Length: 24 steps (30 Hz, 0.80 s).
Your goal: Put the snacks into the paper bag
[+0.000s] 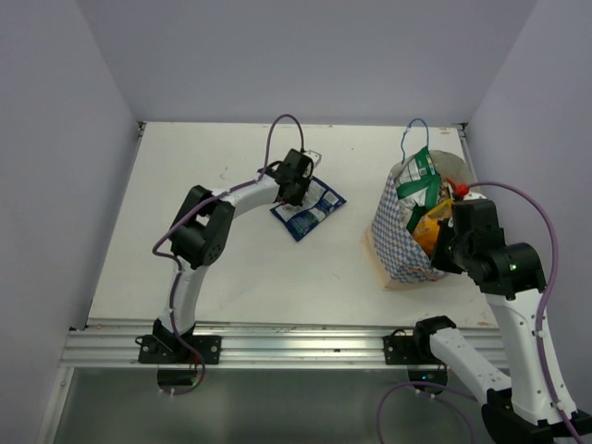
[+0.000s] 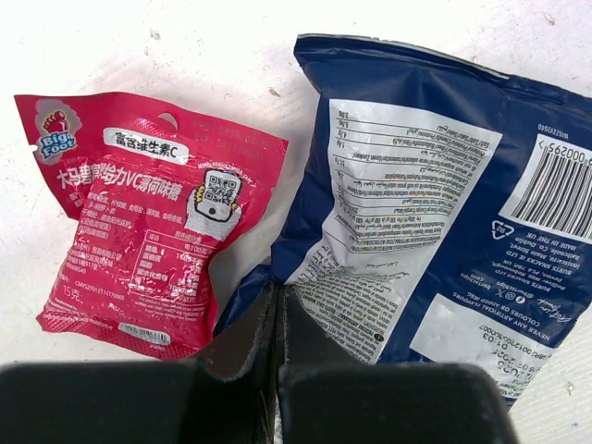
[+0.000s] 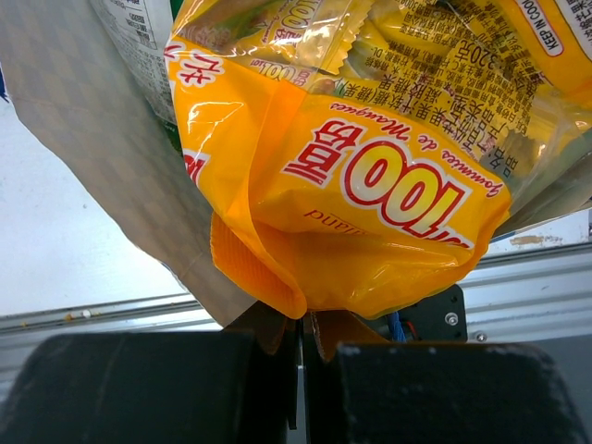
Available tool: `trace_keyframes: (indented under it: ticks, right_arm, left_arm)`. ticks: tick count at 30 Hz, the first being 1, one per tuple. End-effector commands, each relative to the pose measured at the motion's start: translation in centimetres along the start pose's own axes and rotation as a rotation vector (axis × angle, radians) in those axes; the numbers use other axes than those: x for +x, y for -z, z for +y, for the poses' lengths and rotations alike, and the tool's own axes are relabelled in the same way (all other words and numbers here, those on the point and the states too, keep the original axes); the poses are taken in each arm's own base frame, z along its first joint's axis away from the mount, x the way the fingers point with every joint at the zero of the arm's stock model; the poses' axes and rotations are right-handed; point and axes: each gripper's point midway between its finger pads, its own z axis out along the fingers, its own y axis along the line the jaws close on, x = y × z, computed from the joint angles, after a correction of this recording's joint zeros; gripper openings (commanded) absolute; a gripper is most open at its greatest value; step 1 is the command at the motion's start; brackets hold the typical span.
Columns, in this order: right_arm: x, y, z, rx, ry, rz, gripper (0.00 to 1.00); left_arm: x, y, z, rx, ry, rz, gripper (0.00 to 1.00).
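Note:
The paper bag (image 1: 400, 242) stands at the right of the table, holding a green-white bag (image 1: 418, 176) and an orange packet (image 1: 430, 227). My right gripper (image 1: 446, 242) is at the bag's near right rim. In the right wrist view it (image 3: 303, 319) is shut on the bottom fold of the orange packet (image 3: 342, 185). A blue-white packet (image 1: 314, 211) lies flat mid-table, with my left gripper (image 1: 298, 185) over its left edge. In the left wrist view the jaws (image 2: 277, 294) are shut on the edge of the blue-white packet (image 2: 435, 203). A small pink packet (image 2: 157, 222) lies beside it.
The bag's blue cord handle (image 1: 413, 129) sticks up at the back, and its paper wall (image 3: 83, 139) fills the left of the right wrist view. A bit of red (image 1: 460, 190) shows at the bag's right rim. A metal rail (image 1: 296, 338) runs along the near edge.

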Motion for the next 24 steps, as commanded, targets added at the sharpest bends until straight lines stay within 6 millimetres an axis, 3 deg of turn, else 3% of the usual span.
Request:
trace_keyframes:
  ticks: [1,2,6,9,12,15,18,23,24]
  right_arm:
    - [0.3,0.3,0.7,-0.040,-0.012,0.008,0.00]
    - [0.3,0.3,0.7,-0.040,-0.013,0.008,0.00]
    - [0.5,0.3,0.7,-0.045,-0.021,0.010,0.00]
    - [0.6,0.3,0.8,-0.051,-0.027,0.010,0.00]
    - [0.5,0.4,0.8,-0.053,-0.029,0.007,0.00]
    - [0.5,0.7,0.7,-0.051,-0.029,0.003,0.00]
    - [0.7,0.9,0.4,-0.039,-0.032,0.003,0.00]
    - [1.2,0.9,0.1,-0.031,-0.040,0.007,0.00]
    - [1.3,0.8,0.1,-0.032,-0.039,0.011,0.00]
  left_arm:
    - [-3.2,3.0,-0.2,0.008,0.035,-0.069,0.00]
    - [-3.2,3.0,-0.2,0.008,0.036,-0.070,0.00]
    - [-8.5,6.9,-0.4,0.027,0.062,-0.178,0.00]
    - [-10.8,8.6,-1.0,0.058,0.070,-0.228,0.00]
    - [-10.4,8.1,-1.4,0.074,0.066,-0.206,0.00]
    - [-8.6,6.5,-1.6,0.081,0.067,-0.151,0.00]
    - [-8.4,6.7,-2.1,0.104,0.083,-0.154,0.00]
    - [-12.1,10.3,-3.6,0.148,0.097,-0.252,0.00]
    - [-14.0,11.7,-4.3,0.166,0.100,-0.299,0.00]
